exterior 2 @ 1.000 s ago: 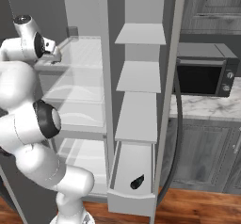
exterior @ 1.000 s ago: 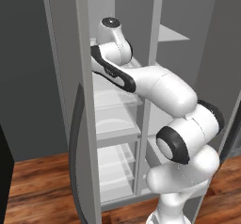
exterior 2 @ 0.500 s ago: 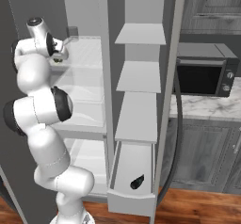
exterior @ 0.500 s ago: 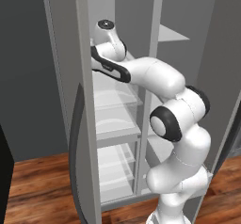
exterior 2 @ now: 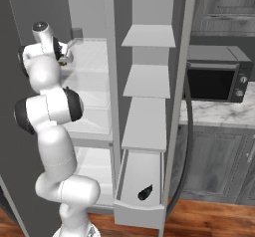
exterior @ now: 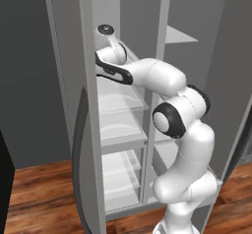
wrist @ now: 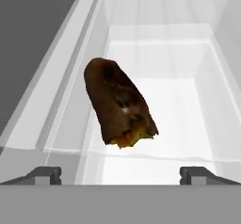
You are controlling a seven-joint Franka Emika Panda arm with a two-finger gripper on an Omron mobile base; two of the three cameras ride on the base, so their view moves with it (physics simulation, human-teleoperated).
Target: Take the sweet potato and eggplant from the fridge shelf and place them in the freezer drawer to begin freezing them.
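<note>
Your pincer [wrist: 120,173] stands wide open, its two dark fingertips [wrist: 44,174] spread far apart at the bottom of the hand view with nothing between them. Directly ahead of them you see the sweet potato [wrist: 119,103], a brown lump with a yellowish ragged end turned toward the pincer. It lies on the fridge shelf [wrist: 197,100], nearer the shelf's left edge than its right, and the fingertips are short of it, not touching.

From the right base view you can follow the arm up into the upper left compartment of the open fridge, where the pincer [exterior 2: 63,57] sits at the front edge of the fridge shelf [exterior 2: 92,57]. The sweet potato is too hidden by the hand there to make out. In the left base view the hand [exterior: 110,51] is reached in past the fridge's open grey door at the same upper level, and the jaws themselves are hidden behind it.

Look low in the right base view and you find the eggplant [exterior 2: 145,192], a small near-black oval, lying inside the freezer drawer [exterior 2: 139,215], which is pulled out at the foot of the right-hand column. It rests toward the drawer's front right corner.

Beyond the fridge, a microwave [exterior 2: 214,79] stands on the marbled bench [exterior 2: 224,116].
</note>
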